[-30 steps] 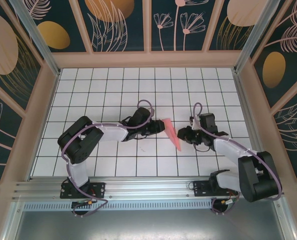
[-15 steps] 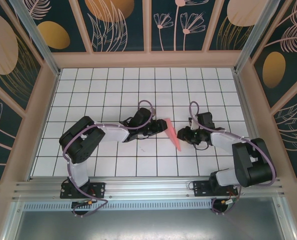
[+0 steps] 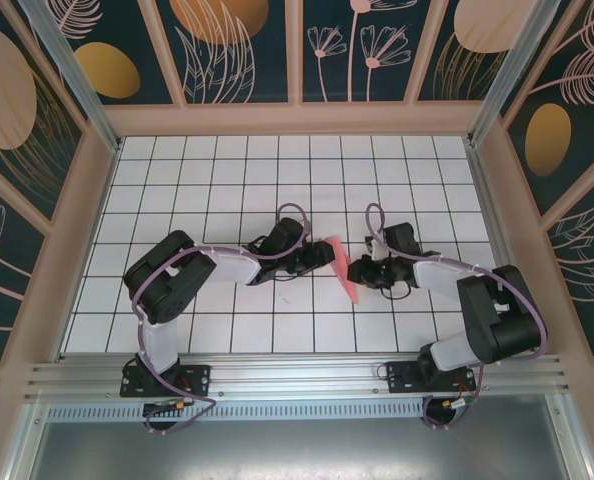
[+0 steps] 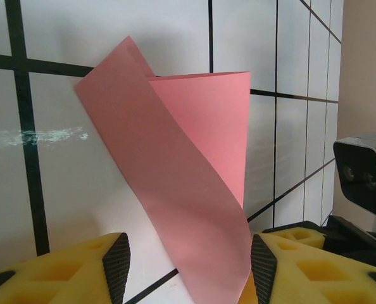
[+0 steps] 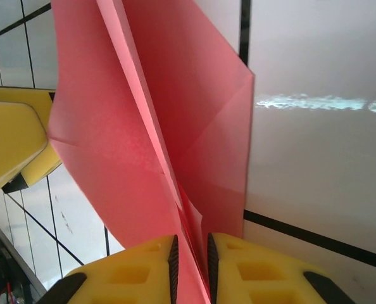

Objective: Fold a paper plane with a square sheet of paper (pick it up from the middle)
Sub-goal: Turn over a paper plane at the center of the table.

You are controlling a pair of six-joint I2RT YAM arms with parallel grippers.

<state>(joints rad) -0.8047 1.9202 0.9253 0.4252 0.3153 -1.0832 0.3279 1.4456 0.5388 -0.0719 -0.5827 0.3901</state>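
**Item 1:** thin salmon-pink paper sheet [image 3: 341,268], partly folded, with several layers and a diagonal crease showing. It is held off the white black-gridded surface [image 3: 227,170] at the centre of the overhead view, between the two arms.

**Item 2:** the right pincer [image 3: 358,270]. It is clamped on the sheet's folded edge, its yellow pads [image 5: 173,256] almost meeting at the bottom centre of its wrist view.

**Item 3:** the left pincer [image 3: 322,257]. Its jaws stand apart and pinch nothing. The sheet [image 4: 188,177] curves up between its yellow fingers [image 4: 93,272], nearer the right-hand one (whether it touches, I cannot tell).

**Step in hand, by my reckoning:** a further fold along the dart's body. To do it well, the right grip should hold the layers aligned. The left should close squarely across the loose flap, low on the crease, so the edges meet before any pressing.

**Surroundings:** a pale smear [image 5: 314,102] on the surface, and dark floral wall panels [image 3: 237,50] along the frame's upper edge.

**In the way:** the pincers sit near each other. The right arm's grey camera housing [image 4: 365,174] is near the left fingers, so a knock between them seems the main risk.
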